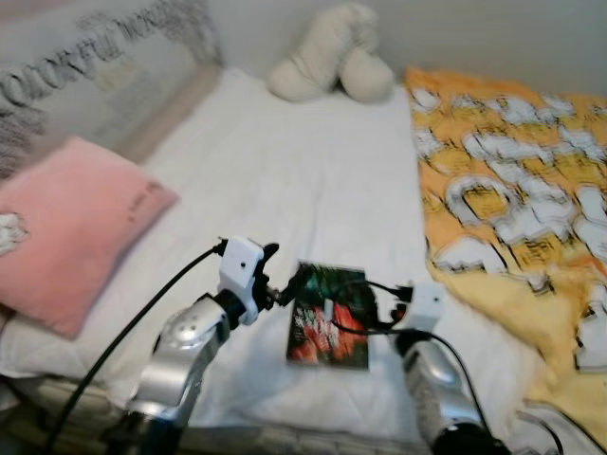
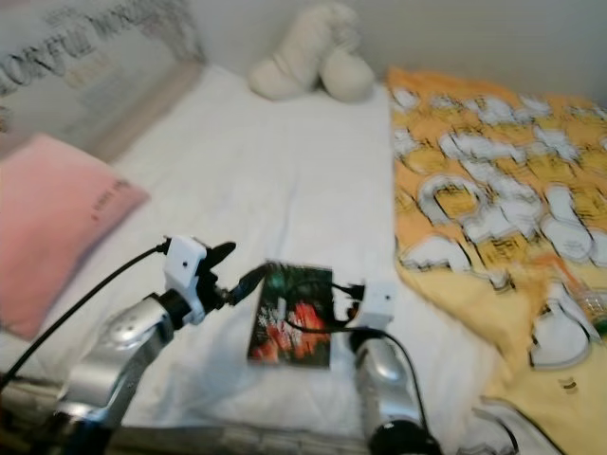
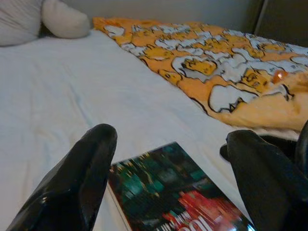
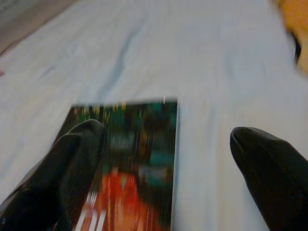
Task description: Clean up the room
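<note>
A book (image 1: pixel 327 318) with a dark green and red cover lies flat on the white bed sheet (image 1: pixel 285 180), near the bed's front edge. My left gripper (image 1: pixel 287 287) hangs open at the book's left edge; in the left wrist view the book (image 3: pixel 178 192) lies low between the two black fingers (image 3: pixel 82 178). My right gripper (image 1: pixel 368 311) reaches in from the right and hovers open over the book's right side. In the right wrist view, one finger (image 4: pixel 72 163) is over the cover (image 4: pixel 139 159) and the other stands over bare sheet. Neither holds anything.
A pink pillow (image 1: pixel 71 227) lies at the left of the bed, with a lettered cushion (image 1: pixel 95 66) behind it. A cream plush (image 1: pixel 332 57) sits at the far end. An orange and yellow patterned blanket (image 1: pixel 512 190) covers the right side. Bare sheet stretches beyond the book.
</note>
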Motion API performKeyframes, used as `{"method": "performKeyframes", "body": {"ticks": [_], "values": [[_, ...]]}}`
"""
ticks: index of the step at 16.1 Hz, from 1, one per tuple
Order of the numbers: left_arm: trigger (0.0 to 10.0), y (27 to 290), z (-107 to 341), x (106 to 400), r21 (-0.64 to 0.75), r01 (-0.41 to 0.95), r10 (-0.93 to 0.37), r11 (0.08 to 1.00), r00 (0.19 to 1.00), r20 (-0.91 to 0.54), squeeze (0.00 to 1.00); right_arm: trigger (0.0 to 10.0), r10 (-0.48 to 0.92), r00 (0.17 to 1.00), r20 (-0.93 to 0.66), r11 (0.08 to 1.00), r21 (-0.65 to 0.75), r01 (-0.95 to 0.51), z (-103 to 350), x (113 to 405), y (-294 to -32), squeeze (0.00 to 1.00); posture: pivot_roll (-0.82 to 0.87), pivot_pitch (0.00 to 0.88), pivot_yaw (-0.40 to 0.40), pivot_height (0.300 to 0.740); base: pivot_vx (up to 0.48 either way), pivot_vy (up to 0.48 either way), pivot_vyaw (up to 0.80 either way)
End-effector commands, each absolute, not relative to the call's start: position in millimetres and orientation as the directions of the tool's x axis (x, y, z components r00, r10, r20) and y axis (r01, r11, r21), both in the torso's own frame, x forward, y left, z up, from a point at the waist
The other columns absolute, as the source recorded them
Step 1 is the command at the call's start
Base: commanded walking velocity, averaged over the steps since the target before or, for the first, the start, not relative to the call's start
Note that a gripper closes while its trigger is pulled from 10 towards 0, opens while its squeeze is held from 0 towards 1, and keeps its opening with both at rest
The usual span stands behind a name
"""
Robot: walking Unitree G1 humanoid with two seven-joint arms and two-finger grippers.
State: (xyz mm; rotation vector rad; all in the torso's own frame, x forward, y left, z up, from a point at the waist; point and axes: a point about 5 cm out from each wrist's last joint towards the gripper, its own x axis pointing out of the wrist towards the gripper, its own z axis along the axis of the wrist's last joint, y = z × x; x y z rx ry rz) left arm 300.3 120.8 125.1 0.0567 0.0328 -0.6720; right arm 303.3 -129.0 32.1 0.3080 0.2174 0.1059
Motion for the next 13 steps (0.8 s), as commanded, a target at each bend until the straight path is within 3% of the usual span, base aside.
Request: {"method": "performKeyframes", "body": {"ticks": [1,5,8,13], "values": [[10.0,121,132,292,0.055,0.653,-0.651,0.756,0.758,-0.054,0.00,10.0,0.126,0.967,-0.223,0.942,0.331,-0.047,27,304,-131,0.00,0.20,0.232,0.034,0.740,0.000,0.000,0.00],[10.0,134,132,271,0.037,0.629,-0.624,0.776,0.775,-0.100,0.00,10.0,0.107,0.962,-0.251,0.951,0.310,-0.025,22,306,-126,0.00,0.24,0.293,0.026,0.740,0.000,0.000,0.00],[10.0,137,136,264,0.033,0.595,-0.591,0.803,0.802,-0.090,0.00,10.0,0.174,0.956,-0.236,0.949,0.300,-0.098,25,308,-111,0.00,0.25,0.304,0.016,0.740,0.000,0.000,0.00],[10.0,131,127,251,0.001,0.600,-0.597,0.800,0.795,-0.111,0.00,10.0,0.190,0.963,-0.190,0.977,0.137,-0.166,28,307,-104,0.00,0.25,0.288,-0.010,0.740,0.000,0.000,0.00]]}}
